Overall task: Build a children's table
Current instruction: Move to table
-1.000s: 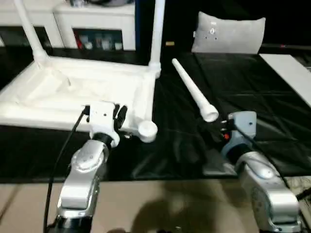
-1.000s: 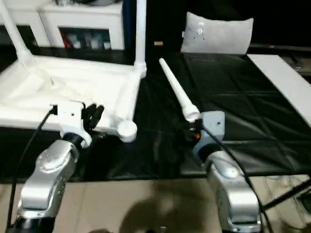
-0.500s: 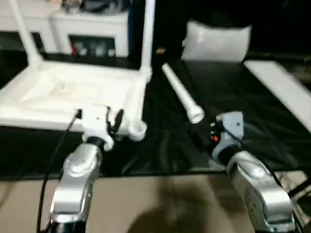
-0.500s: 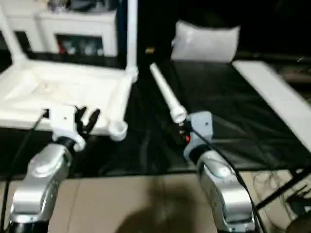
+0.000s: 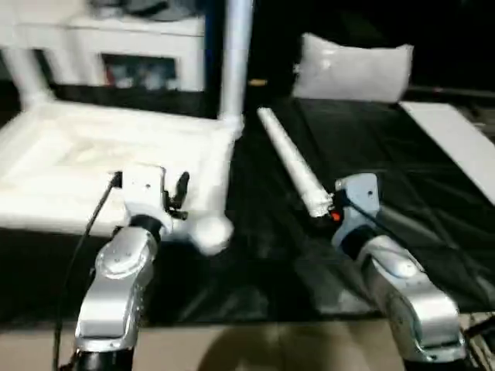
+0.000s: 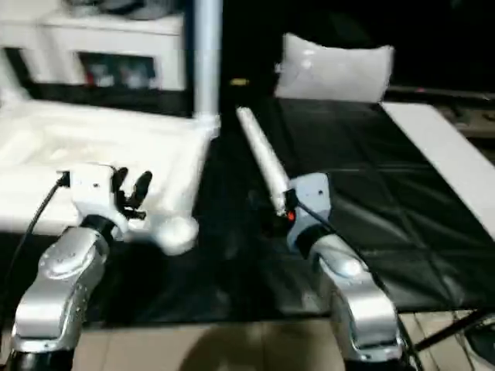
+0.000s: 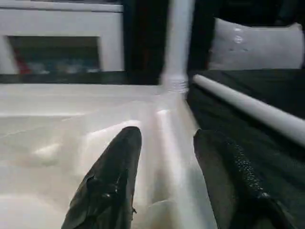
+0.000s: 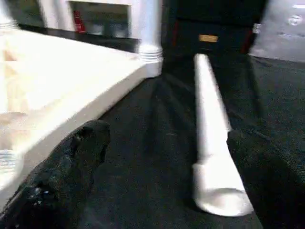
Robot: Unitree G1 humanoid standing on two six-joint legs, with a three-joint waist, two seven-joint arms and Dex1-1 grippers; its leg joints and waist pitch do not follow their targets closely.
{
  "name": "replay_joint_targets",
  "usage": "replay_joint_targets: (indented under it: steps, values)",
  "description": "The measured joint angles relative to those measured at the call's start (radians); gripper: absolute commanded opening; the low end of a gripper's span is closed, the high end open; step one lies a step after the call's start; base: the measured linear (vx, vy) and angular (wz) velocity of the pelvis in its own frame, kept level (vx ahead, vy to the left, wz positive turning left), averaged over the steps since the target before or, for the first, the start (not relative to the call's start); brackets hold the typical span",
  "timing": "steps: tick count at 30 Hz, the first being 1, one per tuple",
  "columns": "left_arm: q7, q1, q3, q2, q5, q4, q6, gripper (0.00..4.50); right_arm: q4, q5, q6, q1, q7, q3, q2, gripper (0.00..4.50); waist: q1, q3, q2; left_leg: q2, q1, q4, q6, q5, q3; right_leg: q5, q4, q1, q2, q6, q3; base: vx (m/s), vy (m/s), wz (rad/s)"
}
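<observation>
The white plastic ribbed tabletop (image 5: 116,154) lies upside down on the black cover (image 5: 402,178). Beside it lies a loose white tapered leg (image 5: 292,171). Left gripper (image 7: 167,162) gapes over the tabletop's edge; right gripper (image 8: 167,162) seems spread around the leg's end.

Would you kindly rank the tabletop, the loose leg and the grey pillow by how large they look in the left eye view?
1. The tabletop takes up the most picture area.
2. The pillow comes next, though it lies farther from the camera.
3. The loose leg takes up the least.
</observation>
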Motion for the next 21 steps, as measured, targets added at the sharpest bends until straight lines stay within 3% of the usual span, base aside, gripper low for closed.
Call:
replay_joint_targets:
  steps: [1, 2, 3, 4, 5, 6, 8, 11, 14, 17, 21]
  values:
    - [-0.005, 0.000, -0.028, -0.005, -0.001, 0.000, 0.003, 2.46, 0.006, -0.002, 0.011, 0.000, -0.006, -0.010, -0.010, 4.50, 0.015, 0.000, 0.004, -0.003, -0.019, 0.041, 0.010, -0.003, -0.012, 0.000, -0.014, 0.015, 0.008, -0.004, 0.001, 0.116, -0.068, -0.12]
    - [-0.011, -0.001, -0.035, -0.001, 0.000, 0.000, 0.003, 2.46, 0.006, -0.003, 0.018, -0.004, -0.009, -0.015, -0.015, 4.50, 0.022, 0.000, 0.009, -0.004, -0.030, 0.049, -0.001, 0.003, -0.016, 0.000, -0.024, 0.029, 0.015, -0.007, -0.003, 0.116, -0.068, -0.12]
    - [-0.014, -0.005, -0.035, 0.008, 0.001, -0.001, 0.003, 2.46, 0.005, -0.004, 0.021, -0.012, -0.010, -0.020, -0.018, 4.50, 0.025, 0.000, 0.013, -0.003, -0.044, 0.033, -0.019, 0.018, -0.019, -0.001, -0.029, 0.042, 0.020, -0.015, -0.010, 0.115, -0.038, -0.03]
    - [-0.017, -0.010, -0.032, 0.017, 0.002, -0.003, 0.003, 2.46, 0.003, -0.004, 0.022, -0.023, -0.010, -0.024, -0.021, 4.50, 0.032, -0.003, 0.034, 0.014, -0.052, -0.041, -0.039, 0.060, -0.020, -0.007, -0.027, 0.047, 0.037, -0.019, -0.026, 0.118, 0.008, -0.10]
    - [-0.021, -0.011, -0.030, 0.031, 0.004, -0.003, 0.003, 2.46, 0.008, -0.006, 0.030, -0.036, -0.013, -0.025, -0.017, 4.50, 0.037, 0.001, 0.050, 0.030, -0.054, -0.026, -0.072, 0.079, -0.023, -0.009, -0.027, 0.052, 0.049, -0.019, -0.028, 0.118, 0.008, -0.10]
    - [-0.028, -0.013, -0.030, 0.043, 0.006, -0.003, 0.005, 2.46, 0.011, -0.006, 0.046, -0.052, -0.018, -0.013, -0.014, 4.50, 0.026, 0.000, 0.048, 0.029, -0.053, -0.027, -0.070, 0.078, -0.025, -0.008, -0.031, 0.050, 0.048, -0.018, -0.030, 0.137, 0.040, -0.08]
    - [-0.070, -0.029, -0.027, 0.073, 0.002, -0.002, 0.026, 2.46, 0.059, -0.012, 0.100, -0.142, -0.027, 0.002, -0.024, 4.50, 0.022, 0.002, 0.049, 0.024, -0.068, -0.023, -0.066, 0.079, -0.022, 0.000, -0.029, 0.035, 0.044, -0.007, -0.025, 0.083, 0.049, 0.01]
    - [-0.148, -0.060, -0.066, 0.120, -0.006, -0.002, 0.052, 2.55, 0.211, -0.046, 0.158, -0.291, -0.048, -0.008, -0.053, 4.50, 0.024, 0.007, 0.054, 0.023, -0.071, -0.025, -0.066, 0.081, -0.018, 0.003, -0.029, 0.030, 0.044, -0.009, -0.022, 0.000, 0.000, 0.00]
    - [-0.227, -0.083, -0.107, 0.168, -0.034, -0.018, 0.102, 2.91, 0.383, -0.079, 0.208, -0.432, -0.077, -0.014, -0.059, 4.50, 0.018, 0.023, 0.064, 0.024, -0.061, -0.043, -0.072, 0.087, -0.008, 0.008, -0.032, 0.031, 0.043, -0.020, -0.016, -0.060, -0.010, -0.03]
    - [-0.353, -0.098, -0.123, 0.258, -0.093, -0.047, 0.158, 3.09, 0.663, -0.085, 0.194, -0.594, -0.043, -0.003, -0.067, 4.50, 0.011, 0.048, 0.069, 0.031, -0.050, -0.050, -0.076, 0.094, 0.005, 0.012, -0.026, 0.031, 0.043, -0.027, -0.013, -0.069, -0.035, -0.03]
    - [-0.460, -0.114, -0.134, 0.316, -0.143, -0.096, 0.205, 3.42, 0.889, -0.088, 0.169, -0.723, -0.016, -0.004, -0.080, 4.50, 0.016, 0.057, 0.074, 0.041, -0.056, -0.066, -0.077, 0.114, 0.018, 0.017, -0.027, 0.018, 0.046, -0.034, -0.013, -0.017, -0.010, -0.01]
